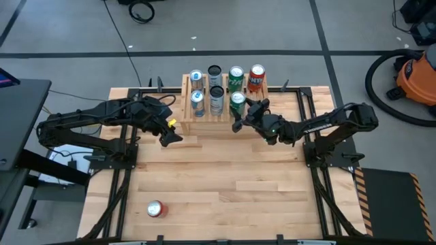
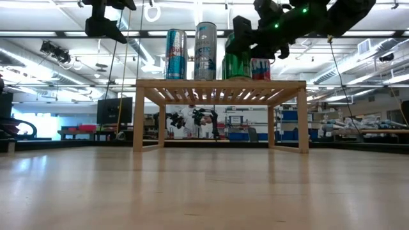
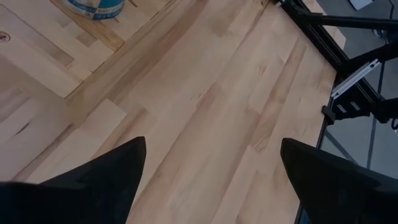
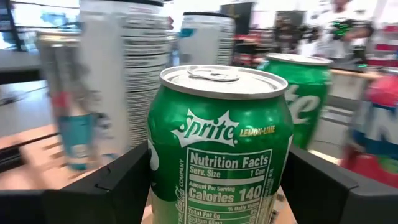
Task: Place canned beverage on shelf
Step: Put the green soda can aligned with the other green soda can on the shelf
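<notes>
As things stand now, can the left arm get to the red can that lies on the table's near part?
Probably yes: the left gripper is open and empty, and only bare table lies between it and the red can.

a robotics lab or workshop: a wood table [image 1: 225, 184] on a grey taped floor [image 1: 286, 27], with loose cables [image 1: 142, 10] and an orange shop vacuum [image 1: 417, 76] beside it. the low view shows an open hall with strip lights [image 2: 51, 33], exposed ceiling pipes [image 2: 358, 61], and benches [image 2: 377, 133] cluttered with gear.
</notes>
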Controlling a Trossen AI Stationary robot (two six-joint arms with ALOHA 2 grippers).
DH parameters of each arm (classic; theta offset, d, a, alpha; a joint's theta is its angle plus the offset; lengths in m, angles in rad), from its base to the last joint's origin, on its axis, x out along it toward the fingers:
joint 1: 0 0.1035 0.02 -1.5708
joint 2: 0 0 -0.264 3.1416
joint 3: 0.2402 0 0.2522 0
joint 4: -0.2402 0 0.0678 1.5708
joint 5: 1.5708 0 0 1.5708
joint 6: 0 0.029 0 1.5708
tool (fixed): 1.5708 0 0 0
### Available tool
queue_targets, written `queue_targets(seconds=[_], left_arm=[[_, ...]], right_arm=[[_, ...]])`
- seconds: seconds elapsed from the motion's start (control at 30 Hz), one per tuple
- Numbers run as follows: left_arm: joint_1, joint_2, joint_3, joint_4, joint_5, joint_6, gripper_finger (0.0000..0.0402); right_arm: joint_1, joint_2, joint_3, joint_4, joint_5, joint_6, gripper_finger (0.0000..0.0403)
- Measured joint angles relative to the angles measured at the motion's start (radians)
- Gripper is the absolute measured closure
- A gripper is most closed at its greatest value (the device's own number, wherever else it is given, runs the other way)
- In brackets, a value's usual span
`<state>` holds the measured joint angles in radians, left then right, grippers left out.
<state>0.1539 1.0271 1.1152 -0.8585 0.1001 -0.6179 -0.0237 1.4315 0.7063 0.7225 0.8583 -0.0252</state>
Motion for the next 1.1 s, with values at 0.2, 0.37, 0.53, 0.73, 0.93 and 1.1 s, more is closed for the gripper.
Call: queue_targets(seconds=[0.2, 0.37, 0.53, 0.73, 0.93, 1.1], left_arm=[[0.000, 0.000, 0.000, -0.028, 0.004, 0.002, 0.0028], [-0.001, 0.000, 0.000, -0.038, 0.055, 0.015, 0.0028], [-0.001, 0.000, 0.000, -0.036, 0.077, 0.026, 0.0028], [-0.001, 0.000, 0.000, -0.019, 0.078, 0.014, 0.0028], [-0.001, 0.000, 0.000, -0.020, 0.078, -0.001, 0.0028], [-0.001, 0.000, 0.000, -0.020, 0.078, -0.039, 0.0028]], right_arm=[[-0.020, -0.072, -0.002, -0.114, -0.096, 0.006, 0.0098], [-0.080, -0.157, -0.002, -0.193, -0.313, 0.003, 0.0098], [-0.181, -0.203, -0.002, -0.268, -0.559, -0.020, 0.0098], [-0.293, -0.207, -0.003, -0.286, -0.772, -0.044, 0.0098], [-0.353, -0.208, -0.003, -0.286, -0.960, -0.098, 0.0098], [-0.410, -0.208, -0.003, -0.299, -1.126, -0.115, 0.0098]])
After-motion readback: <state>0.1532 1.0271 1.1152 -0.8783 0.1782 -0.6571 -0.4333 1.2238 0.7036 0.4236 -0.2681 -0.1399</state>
